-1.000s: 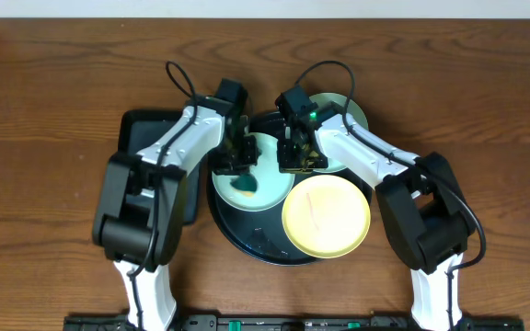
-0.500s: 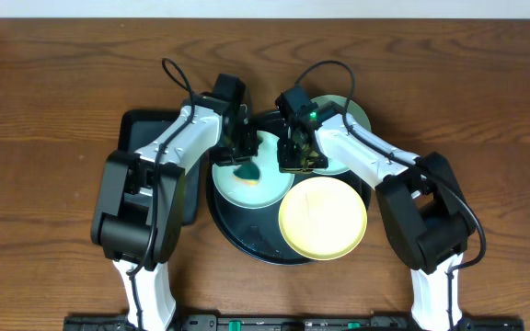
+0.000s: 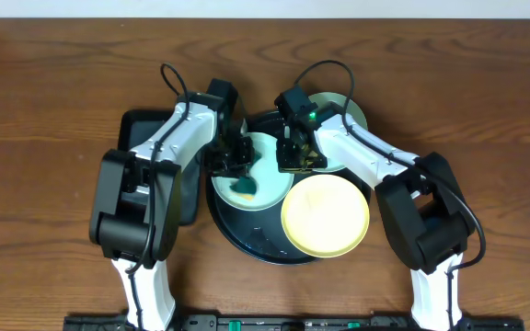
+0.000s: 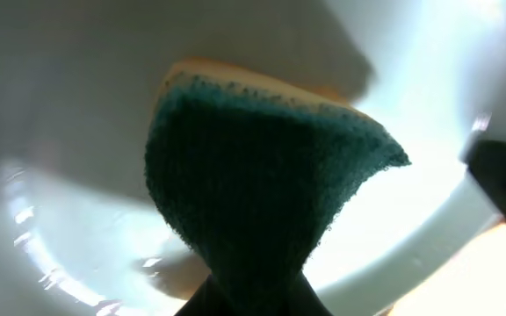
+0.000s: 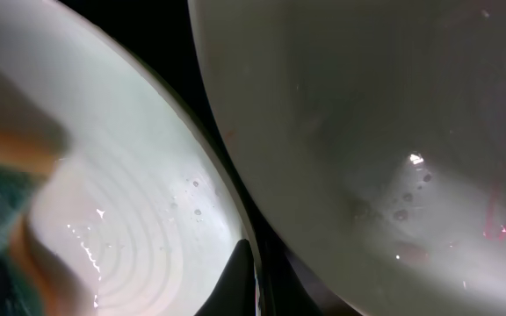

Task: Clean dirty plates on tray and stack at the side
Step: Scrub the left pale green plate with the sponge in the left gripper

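The large round black tray [image 3: 247, 241] holds a pale mint plate [image 3: 263, 154] at its left and a pale yellow plate [image 3: 326, 216] at its front right. A second mint plate [image 3: 350, 115] lies at the back right, partly under my right arm. My left gripper [image 3: 233, 164] is shut on a green sponge [image 3: 245, 189] that presses on the left mint plate; the left wrist view shows the sponge [image 4: 262, 167] against the plate [image 4: 60, 132]. My right gripper [image 3: 294, 162] is shut on that plate's right rim [image 5: 209, 167], beside the other mint plate [image 5: 367, 132].
A smaller rectangular black tray [image 3: 145, 138] lies left of the round tray, partly under my left arm. Brown wooden table [image 3: 53, 110] surrounds everything. The three plates lie close together, with only a narrow strip of black tray [image 5: 183, 79] between the two mint plates.
My left gripper has rubbed the sponge toward the back of the mint plate and then forward again. The right gripper has stayed on the rim. The yellow plate shifted slightly.
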